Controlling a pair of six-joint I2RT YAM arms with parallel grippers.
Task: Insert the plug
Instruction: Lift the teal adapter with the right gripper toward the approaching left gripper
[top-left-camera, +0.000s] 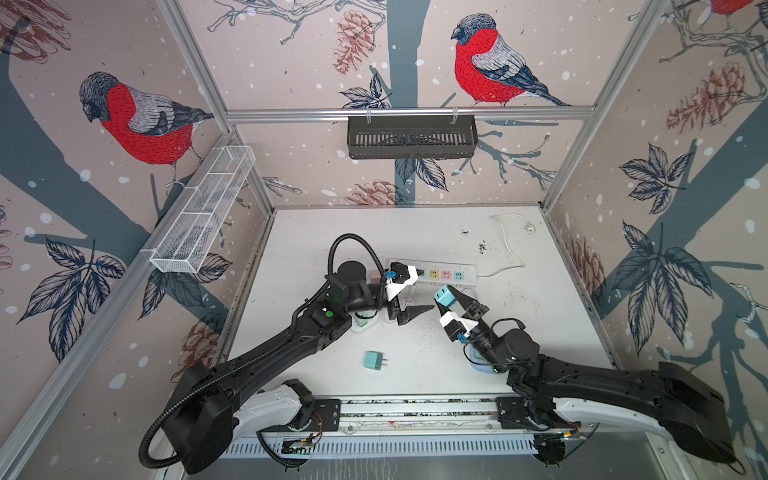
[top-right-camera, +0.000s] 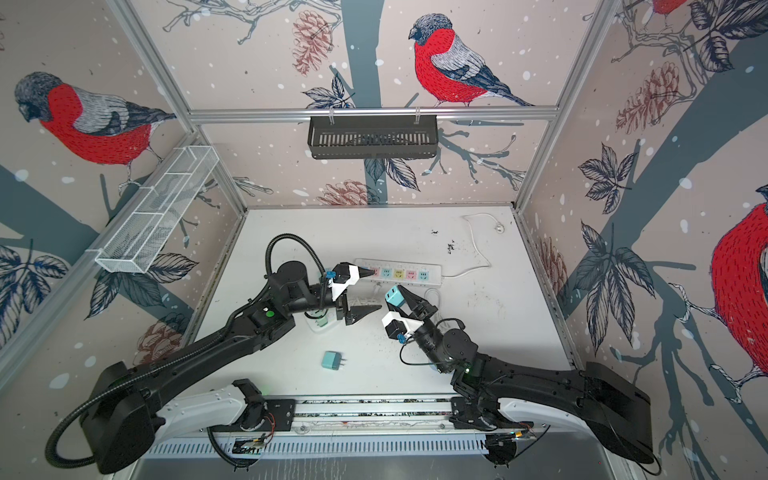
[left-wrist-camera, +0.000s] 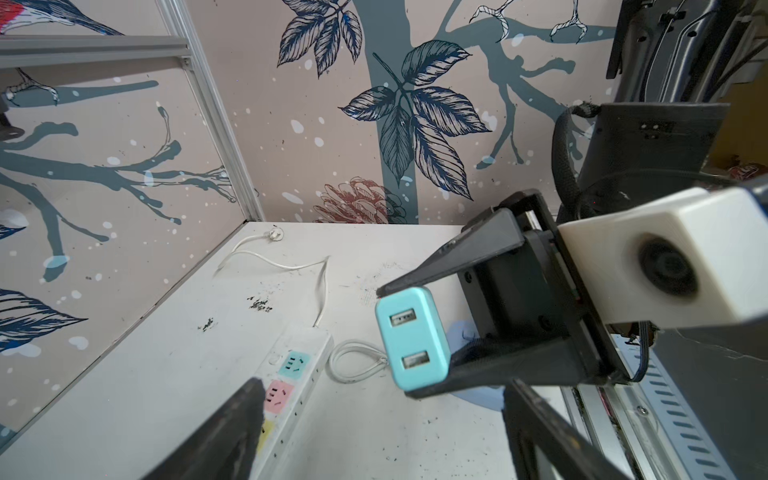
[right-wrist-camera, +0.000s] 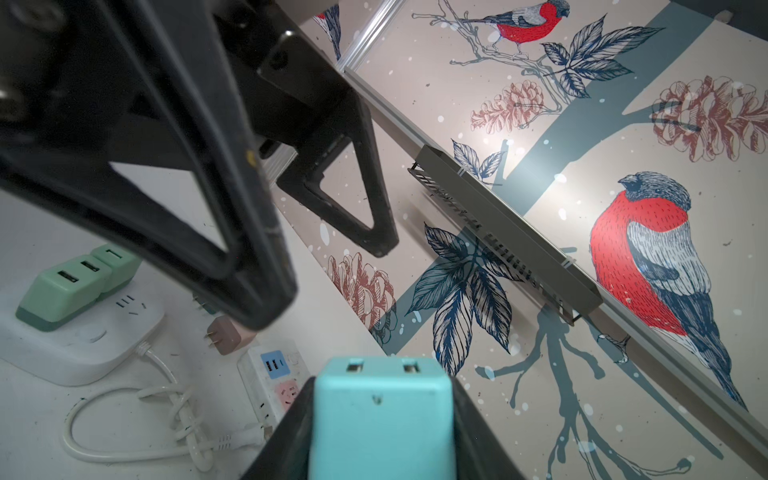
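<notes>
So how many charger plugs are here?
5: teal plug in the right gripper, another teal plug lying loose, two green plugs on the white strip, pink plug beside it; others may be hidden.

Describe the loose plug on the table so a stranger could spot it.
Find the white table, then the metal rail along its near edge. Just beyond the rail lies a small teal plug. Unlike the bluer plug clamped in the right gripper, it lies flat, alone and untouched.

bright even light, soft shadows, warped edges
</notes>
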